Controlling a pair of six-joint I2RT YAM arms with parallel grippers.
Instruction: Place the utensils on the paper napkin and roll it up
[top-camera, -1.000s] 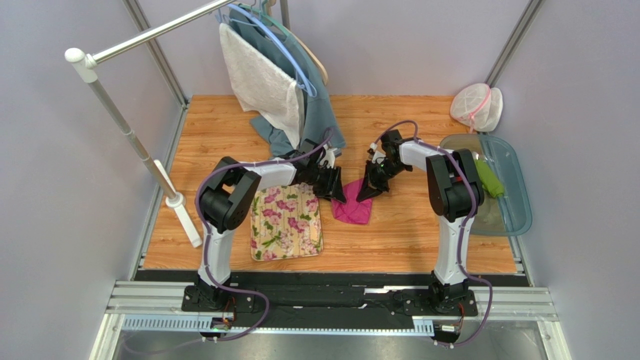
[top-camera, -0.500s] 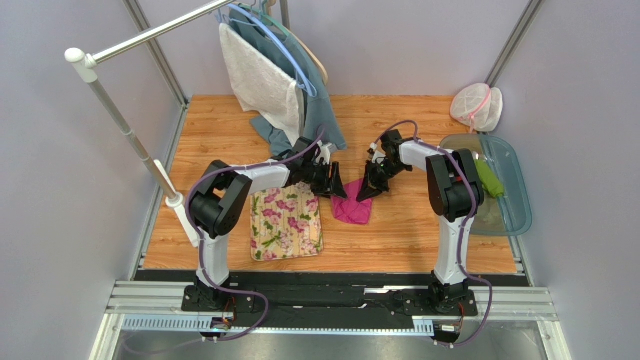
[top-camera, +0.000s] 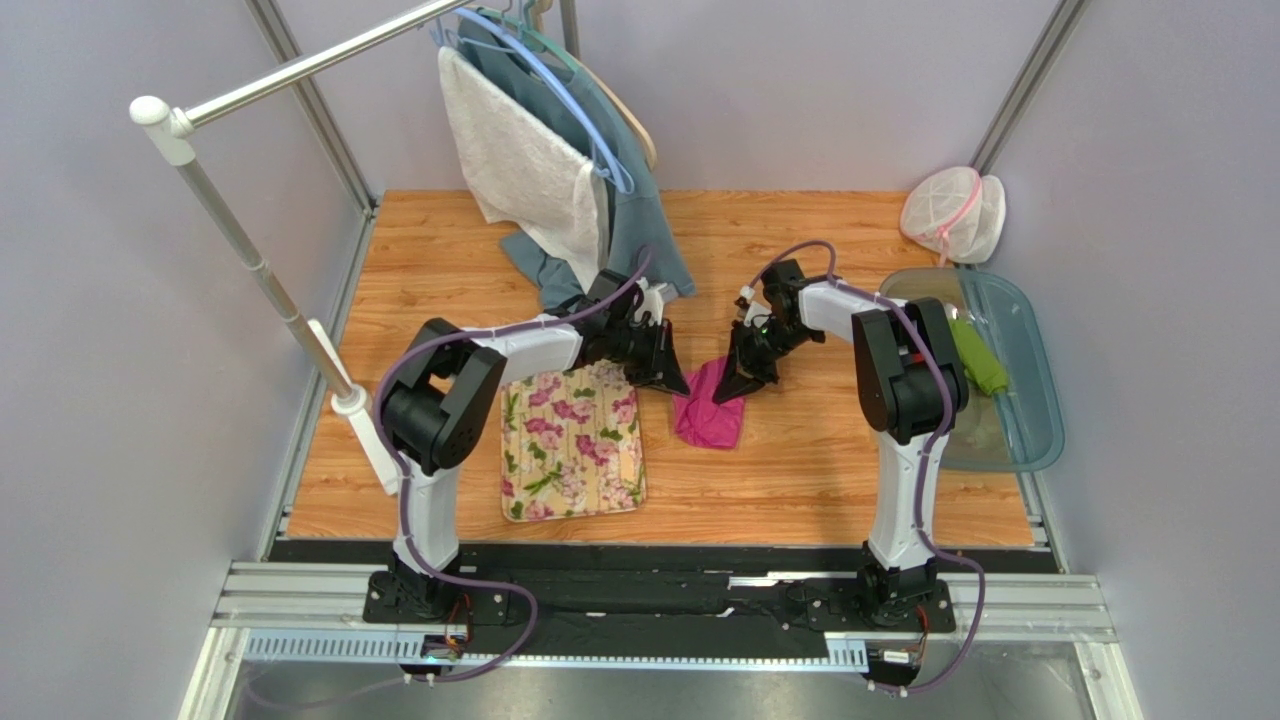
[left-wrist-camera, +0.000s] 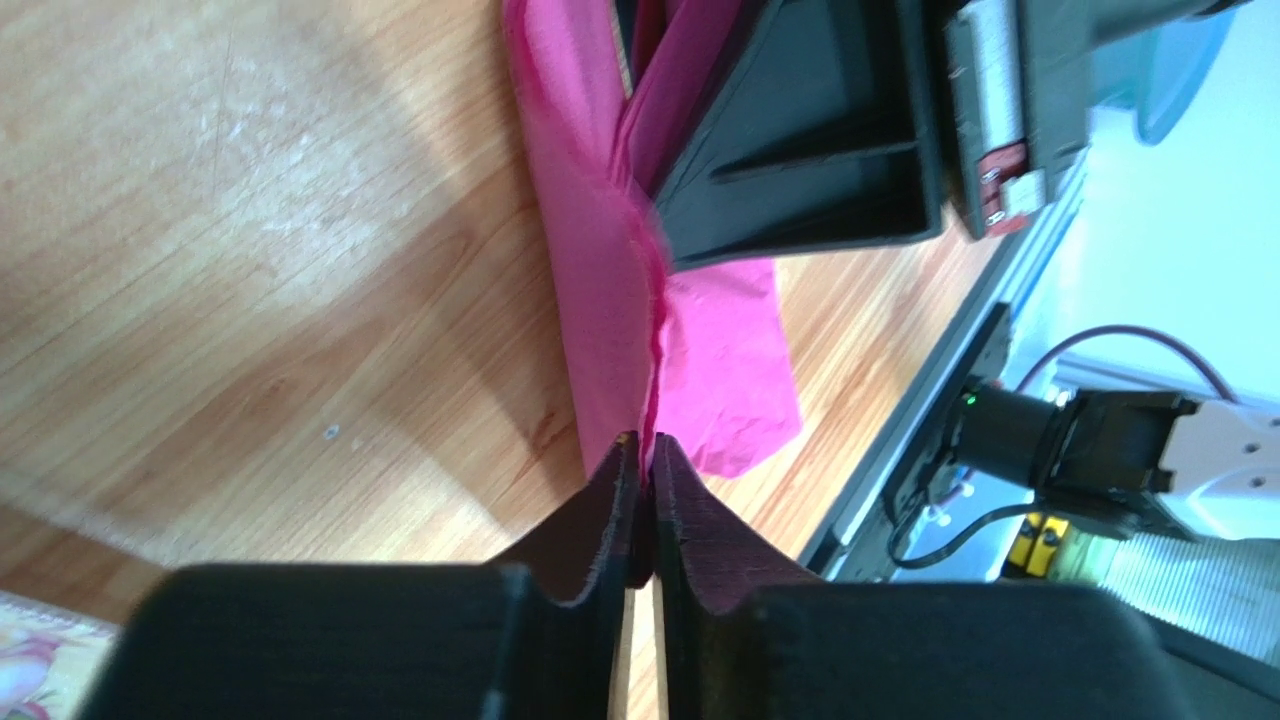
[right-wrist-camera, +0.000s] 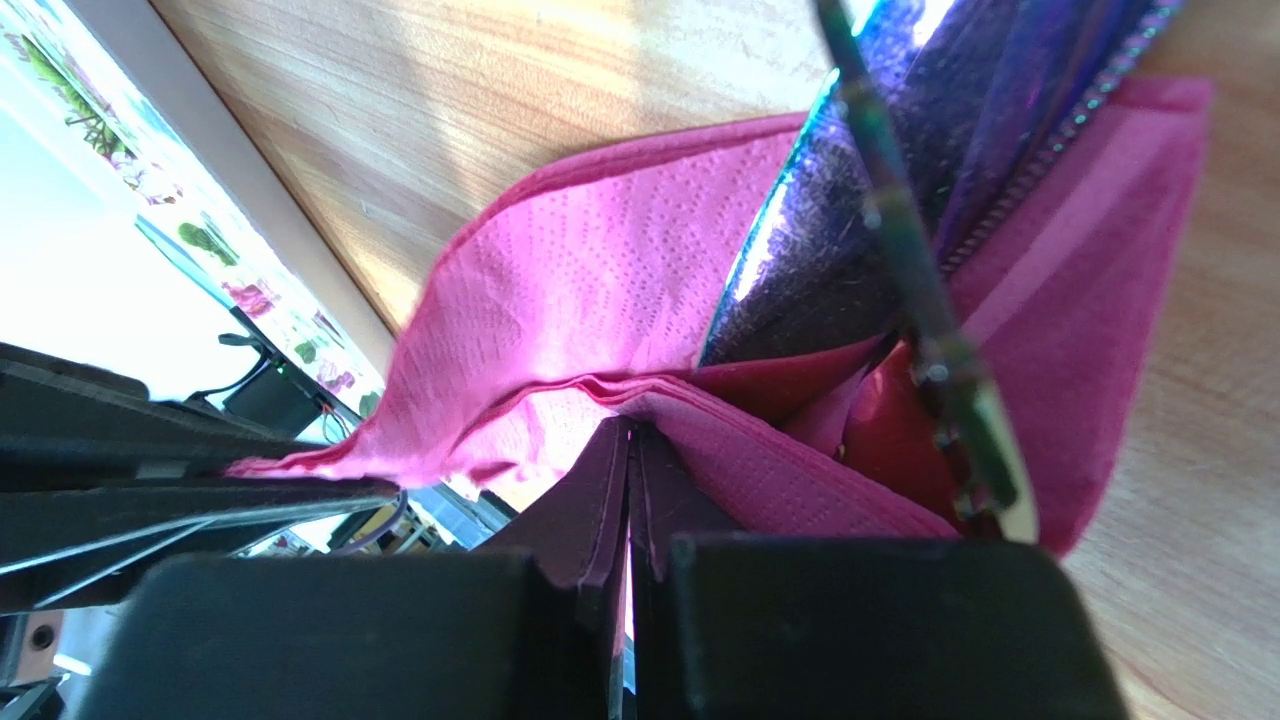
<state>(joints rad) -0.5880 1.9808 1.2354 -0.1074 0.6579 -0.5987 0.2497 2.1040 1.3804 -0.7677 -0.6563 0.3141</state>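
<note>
Pinch on both sides. My left gripper (left-wrist-camera: 643, 450) has its jaws together on the thin edge of the paper napkin (left-wrist-camera: 601, 270), which runs straight off my tips. The sheet is so thin that the jaws look almost fully closed. My right gripper (right-wrist-camera: 631, 435) is clamped the same way on a folded lip of the napkin right at its tips, facing the left one just across the sheet. Just past the right tips, the utensils (right-wrist-camera: 819, 255) lie inside the pink fold, with napkin on both sides of them. My guess is both edges are lifted so the cutlery can't slide out while the sheet is turned over it. The roll looks begun but not done, since the fold is loose and open. Below is wooden table (left-wrist-camera: 226, 225). Farther off, beside the left gripper, is the flowered mat (top-camera: 571, 443), not involved.
</note>
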